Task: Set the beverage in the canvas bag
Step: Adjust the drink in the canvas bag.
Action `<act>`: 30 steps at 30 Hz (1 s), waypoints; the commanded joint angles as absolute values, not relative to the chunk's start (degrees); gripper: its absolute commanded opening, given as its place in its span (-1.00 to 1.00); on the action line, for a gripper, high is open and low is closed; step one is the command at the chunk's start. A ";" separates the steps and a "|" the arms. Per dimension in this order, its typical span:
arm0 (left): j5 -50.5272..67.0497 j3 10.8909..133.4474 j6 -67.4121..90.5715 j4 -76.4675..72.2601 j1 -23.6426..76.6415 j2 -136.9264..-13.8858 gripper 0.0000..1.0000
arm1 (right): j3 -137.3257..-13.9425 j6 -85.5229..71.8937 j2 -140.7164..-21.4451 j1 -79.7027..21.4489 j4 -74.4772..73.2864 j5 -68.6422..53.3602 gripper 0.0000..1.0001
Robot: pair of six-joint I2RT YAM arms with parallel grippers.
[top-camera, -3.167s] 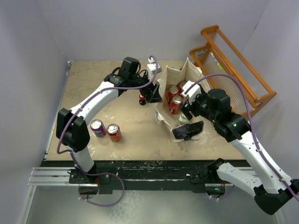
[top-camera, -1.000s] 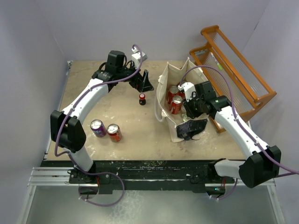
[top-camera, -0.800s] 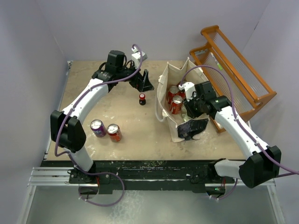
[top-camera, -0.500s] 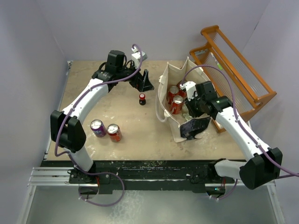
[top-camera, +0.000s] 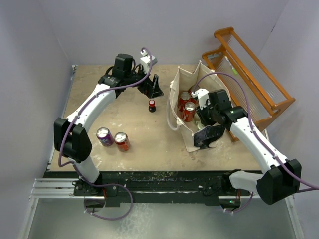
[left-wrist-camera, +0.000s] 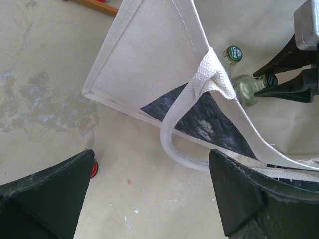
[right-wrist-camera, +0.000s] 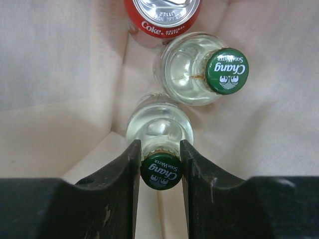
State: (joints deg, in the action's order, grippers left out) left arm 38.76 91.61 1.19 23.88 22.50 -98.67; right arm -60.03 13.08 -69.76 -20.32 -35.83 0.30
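Risk on release: toppling of clear glass bottle with green cap if base not seated on soft fabric floor; glass-on-glass knock against second green-capped glass bottle just beside, at 1 o'clock.

Right hand: narrow, clamped on bottle neck.

Cream canvas bag, 3 o'clock on table. Contents: gripped bottle, second bottle, three red cola cans.

Left hand: wide, empty, 11 o'clock.

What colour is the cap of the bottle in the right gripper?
Green bottle cap, white lettering; best in the right wrist view.
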 commanded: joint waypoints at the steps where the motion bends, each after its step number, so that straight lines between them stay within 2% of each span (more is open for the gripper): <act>1: 37.86 93.04 -0.79 23.52 22.06 -96.26 0.98 | -59.69 16.94 -69.92 -19.61 -32.10 3.28 -0.18; 4: 37.09 92.53 -1.74 24.02 22.10 -95.57 0.98 | -60.43 17.42 -69.96 -19.60 -32.29 2.50 0.03; 5: 36.93 92.36 -2.02 24.12 21.99 -95.31 0.98 | -60.79 17.53 -69.92 -19.60 -32.47 2.40 0.20; 7: 36.56 92.08 -2.42 24.34 21.90 -94.90 0.98 | -61.70 17.80 -69.72 -19.60 -32.81 1.78 0.39; 11: 35.89 91.61 -3.27 24.65 21.64 -94.05 0.98 | -63.81 17.80 -69.44 -19.61 -32.63 0.65 0.60; 19: 35.05 91.26 -4.22 25.09 21.54 -93.11 0.98 | -69.64 13.24 -70.66 -19.60 -30.09 3.85 0.67; 24: 35.14 91.86 -4.25 24.88 21.53 -93.66 0.98 | -72.20 10.86 -73.00 -19.52 -28.69 6.66 0.67; 30: 35.26 92.61 -4.23 25.00 21.54 -94.33 0.98 | -74.30 9.45 -76.24 -18.88 -27.51 4.39 0.63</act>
State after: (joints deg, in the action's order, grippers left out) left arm 35.20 91.37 -2.81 25.82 21.87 -95.79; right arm -70.74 11.81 -74.54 -19.55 -29.63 4.58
